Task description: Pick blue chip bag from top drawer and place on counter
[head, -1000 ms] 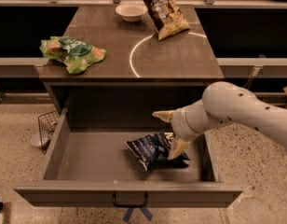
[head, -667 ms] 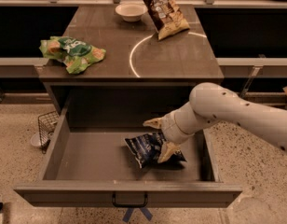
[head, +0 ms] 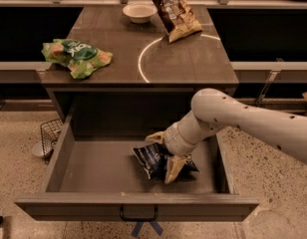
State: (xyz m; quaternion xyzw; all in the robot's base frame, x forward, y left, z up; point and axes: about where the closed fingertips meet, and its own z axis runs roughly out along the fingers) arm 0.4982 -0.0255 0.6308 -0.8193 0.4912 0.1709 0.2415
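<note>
**Claw down in the drawer, straddling the blue bag**

Speckled stone floor runs under everything, and the top drawer (head: 59, 156) stands pulled wide open above it, with its black handle (head: 138, 218) on the front panel, nearer the camera than my claw. My claw (head: 165, 152) is low inside that drawer, toward its right half as the camera sees it. Its two tan fingers (head: 174, 168) are spread apart. One sits at the far edge of the blue chip bag (head: 149, 158) and the other lies over its near side. The bag rests crumpled on the drawer floor between them. I cannot tell whether either pad is pressing it.

My white arm (head: 243, 118) comes in over the drawer's right wall, which is close beside my wrist. The rest of the drawer floor stretches away to the camera's left of my claw.

Above and beyond the claw lies the counter (head: 193, 63), with its white circle arc (head: 143, 59). A green bag (head: 76, 56) lies up there, well off to the camera's left. A pale bowl (head: 139, 12) sits at the far edge, and a brown-and-cream bag (head: 174, 11) leans just beside it, over the arc. Outside the drawer's left wall a small wire basket (head: 49, 133) stands on the floor.
</note>
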